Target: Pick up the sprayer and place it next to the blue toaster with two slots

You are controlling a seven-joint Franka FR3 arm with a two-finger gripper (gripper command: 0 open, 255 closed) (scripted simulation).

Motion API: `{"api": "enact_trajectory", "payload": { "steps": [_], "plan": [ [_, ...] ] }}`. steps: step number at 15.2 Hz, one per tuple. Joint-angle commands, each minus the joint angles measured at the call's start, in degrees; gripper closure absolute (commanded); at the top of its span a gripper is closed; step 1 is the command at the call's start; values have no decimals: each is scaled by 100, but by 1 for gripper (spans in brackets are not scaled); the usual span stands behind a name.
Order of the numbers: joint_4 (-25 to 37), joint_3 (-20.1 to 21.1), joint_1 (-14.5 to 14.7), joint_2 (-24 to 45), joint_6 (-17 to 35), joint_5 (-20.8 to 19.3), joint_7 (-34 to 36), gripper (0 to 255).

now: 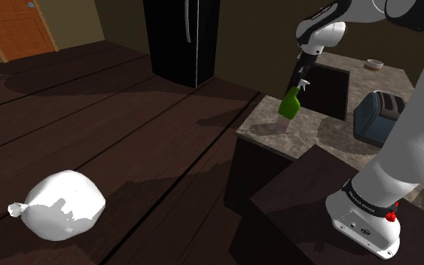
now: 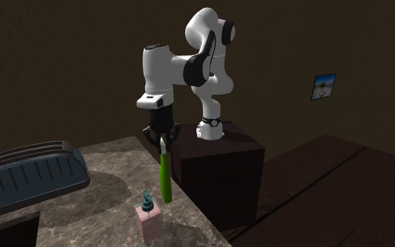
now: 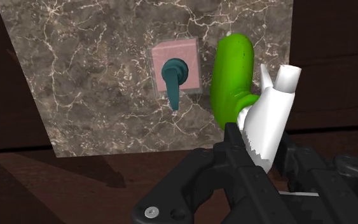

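One item in hand: the gripper (image 2: 162, 137) is clamped on the white head of the green sprayer (image 2: 165, 175), which hangs above the marble counter (image 2: 111, 179) near its edge, close to the pink soap dispenser (image 2: 149, 217). Carry it high towards the blue toaster (image 2: 31, 175) and steer clear of the dispenser. Lower it upright beside the toaster before you let go.

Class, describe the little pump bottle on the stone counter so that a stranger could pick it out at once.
Find the brown marbled counter with the blue toaster on it. Near its edge, close to the green sprayer held in the pincer, stands the pump bottle. It alone is a squat pink block with a dark teal pump on top.
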Motion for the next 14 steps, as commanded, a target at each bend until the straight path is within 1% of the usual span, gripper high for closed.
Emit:
{"api": "enact_trajectory", "payload": {
  "steps": [1,14],
  "plan": [
    [66,-19,18,-72,-127,-56,44,255],
    [599,-106,89,-489,-1008,-362,259,255]
  ]
}}
